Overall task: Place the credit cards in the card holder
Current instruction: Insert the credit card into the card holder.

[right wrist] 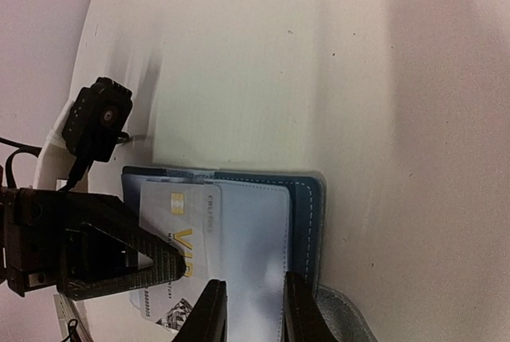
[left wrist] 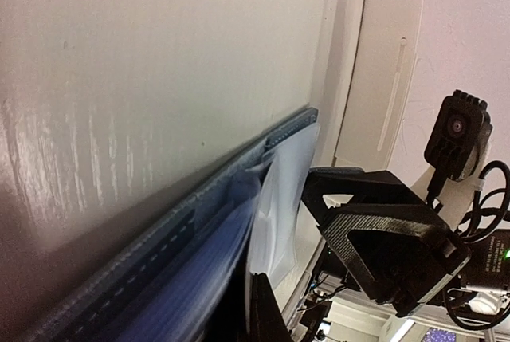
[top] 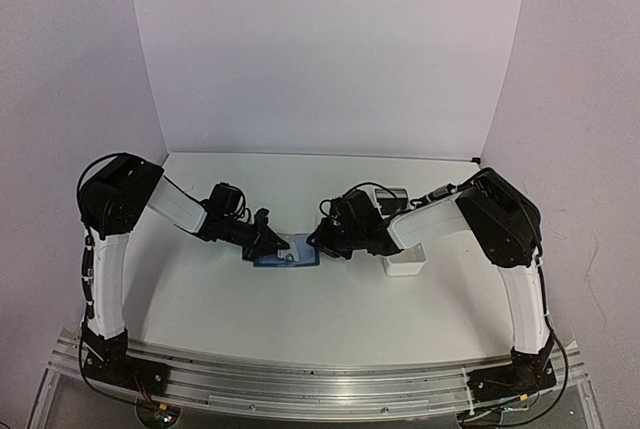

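Observation:
The blue card holder (top: 290, 258) lies open on the table between both grippers, its lighter blue inside facing up (right wrist: 255, 230). A pale credit card (right wrist: 179, 222) with a gold chip and "VIP" print sits partly tucked in its left pocket. My left gripper (top: 270, 242) is shut on that card's outer end; in the left wrist view the card (left wrist: 287, 190) runs from the jaws (left wrist: 255, 290) along the holder's stitched edge (left wrist: 159, 254). My right gripper (right wrist: 255, 314) has its jaws a little apart, tips down on the light-blue panel, pinching nothing.
A long white tray (top: 405, 261) stands just right of the card holder, under the right arm, and shows upright in the left wrist view (left wrist: 382, 79). The holder's silver strap (right wrist: 347, 322) lies beside the right fingers. White walls close the table's back and sides.

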Controlling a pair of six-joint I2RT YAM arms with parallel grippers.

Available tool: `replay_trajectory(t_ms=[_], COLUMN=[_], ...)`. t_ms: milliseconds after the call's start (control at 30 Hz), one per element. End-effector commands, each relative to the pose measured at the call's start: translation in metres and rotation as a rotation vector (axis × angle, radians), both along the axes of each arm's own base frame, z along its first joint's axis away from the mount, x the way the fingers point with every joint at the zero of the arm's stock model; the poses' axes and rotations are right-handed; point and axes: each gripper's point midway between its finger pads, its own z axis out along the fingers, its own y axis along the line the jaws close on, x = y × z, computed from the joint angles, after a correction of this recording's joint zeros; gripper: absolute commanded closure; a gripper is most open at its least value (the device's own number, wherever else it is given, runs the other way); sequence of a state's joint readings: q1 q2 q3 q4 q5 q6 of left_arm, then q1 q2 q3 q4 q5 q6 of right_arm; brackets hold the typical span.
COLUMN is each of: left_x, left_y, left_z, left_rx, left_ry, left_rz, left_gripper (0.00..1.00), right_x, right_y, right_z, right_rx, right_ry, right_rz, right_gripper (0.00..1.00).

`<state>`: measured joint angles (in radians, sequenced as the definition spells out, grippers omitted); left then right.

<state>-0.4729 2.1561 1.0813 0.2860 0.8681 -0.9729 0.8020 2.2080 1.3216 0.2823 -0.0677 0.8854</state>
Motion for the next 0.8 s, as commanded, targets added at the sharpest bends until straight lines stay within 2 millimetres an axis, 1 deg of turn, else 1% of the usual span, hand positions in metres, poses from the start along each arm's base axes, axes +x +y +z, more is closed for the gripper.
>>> replay_trajectory(t_ms=[0,67,167,233,400,633,767], left_x=[-0.024,-0.021,-0.017,-0.016,-0.018,-0.006,-0.005], left_y=[0.026,0.024,0.022,0.025,0.032,0.039,0.044], left_z=[-0.068,-0.064,-0.054,-0.054,-0.055,-0.047,-0.045], left_rx=[0.217,0.209,0.199,0.229,0.277,0.356,0.400], left_ry=[0.063,0.017,-0.110,-0.179,-0.235,-0.383,-0.414], left_rz=[-0.004,-0.023,-0.084,-0.133,-0.198,-0.272,-0.290], left_gripper=[1.00,1.00,1.00,1.00,1.00,1.00,1.00], right_x=[-0.032,-0.032,-0.032,-0.034,-0.034,-0.035,-0.036], right_y=[-0.006,-0.006,-0.005,-0.005,-0.006,-0.005,-0.006], right_z=[-0.045,-0.045,-0.044,-0.045,-0.046,-0.047,-0.048], right_rx=[-0.072,-0.072,-0.070,-0.071,-0.072,-0.075,-0.078], right_ry=[0.119,0.118,0.116,0.118,0.117,0.113,0.115], right_rz=[0.069,0.070,0.078,0.085,0.086,0.099,0.102], right_gripper=[0.78,0.78,0.78,0.78,0.78,0.78,0.78])
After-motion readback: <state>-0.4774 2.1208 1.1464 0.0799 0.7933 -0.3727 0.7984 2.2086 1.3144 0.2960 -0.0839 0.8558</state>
